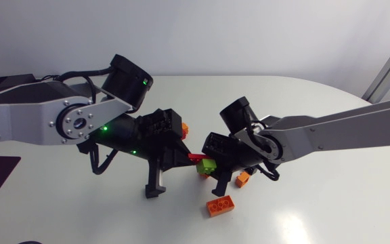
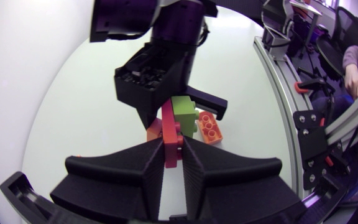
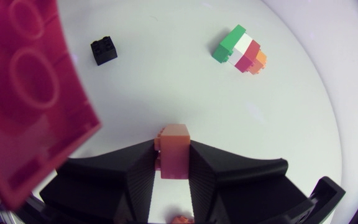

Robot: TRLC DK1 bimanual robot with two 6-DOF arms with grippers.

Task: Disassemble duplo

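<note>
- Above the table (image 1: 330, 210), in the head view, the left end effector (image 1: 185, 157) is well above the right end effector (image 1: 213, 168). The left one alone carries the duplo piece, with the red brick (image 1: 196, 157) at 9 o'clock of the green brick (image 1: 209, 165). A loose orange brick (image 1: 221, 205) lies on the table at 5 o'clock of them.
- From the left wrist view, its fingers (image 2: 120, 180) are clamped on the red brick from both sides, and the green brick is just ahead at 12 o'clock. I judge this arm should be a firm anchor.
- From the right wrist view, its fingers (image 3: 222, 177) are pinched on an orange-red brick (image 3: 174, 152). Peeling with a tilt should part the studs more cleanly than a straight pull.
</note>
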